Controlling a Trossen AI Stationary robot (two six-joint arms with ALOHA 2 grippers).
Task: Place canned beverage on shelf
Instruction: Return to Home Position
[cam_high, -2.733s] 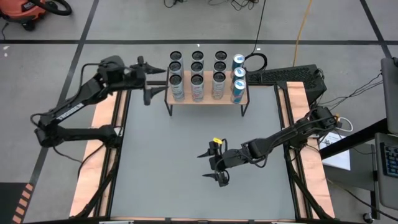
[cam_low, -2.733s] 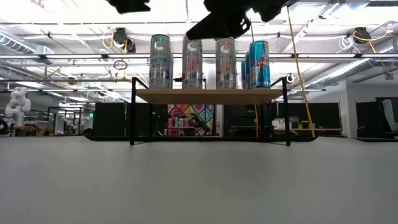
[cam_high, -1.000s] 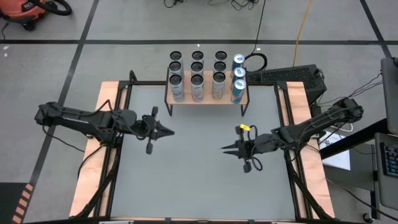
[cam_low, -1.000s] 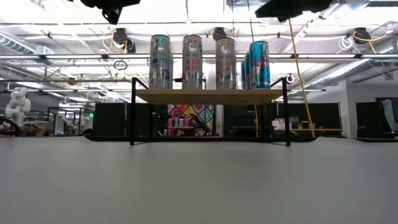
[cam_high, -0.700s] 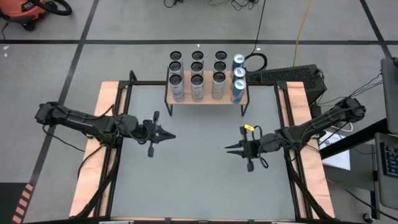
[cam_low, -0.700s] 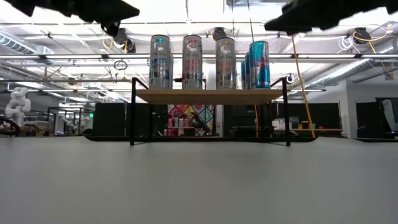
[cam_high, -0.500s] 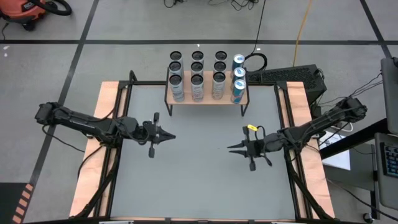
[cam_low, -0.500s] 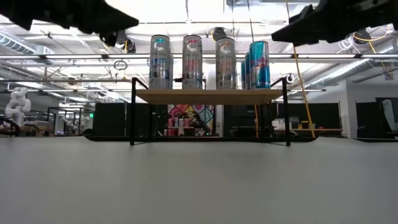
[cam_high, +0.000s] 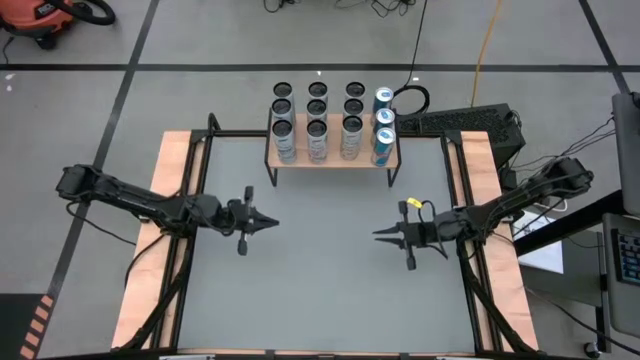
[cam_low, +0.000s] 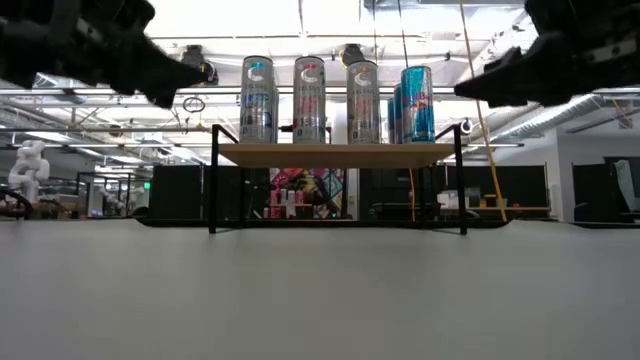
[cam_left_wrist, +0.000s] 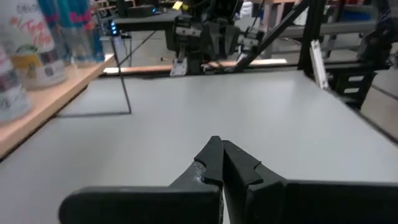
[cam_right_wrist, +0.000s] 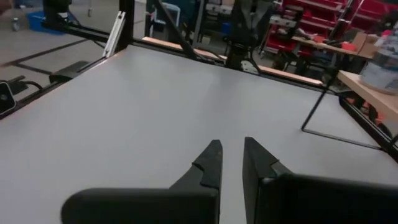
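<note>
Several tall cans (cam_high: 318, 120) stand upright in rows on the shelf (cam_high: 330, 160), a light wood plank on thin black legs at the table's far edge. Most are silver; the blue ones (cam_low: 415, 103) are at the right end. My left gripper (cam_high: 272, 222) hovers shut over the table's left half and points right. Facing it over the right half, my right gripper (cam_high: 378, 235) is shut as well. Neither holds anything. The left wrist view shows the left gripper (cam_left_wrist: 217, 142) beside the shelf (cam_left_wrist: 37, 109). The right gripper (cam_right_wrist: 230, 144) has only table under it.
The grey tabletop (cam_high: 320, 280) lies bare between and in front of the grippers. Wooden side rails (cam_high: 165, 200) with black frames run along both sides. The shelf's black legs (cam_low: 212, 180) stand on the far part. Cables and equipment (cam_high: 470, 120) lie off the table at back right.
My left gripper has sunk toward the table, and both grippers now show lower in the low view. My right gripper has also drawn back toward the table's right edge. Both have closed. The cans and the shelf have not moved.
</note>
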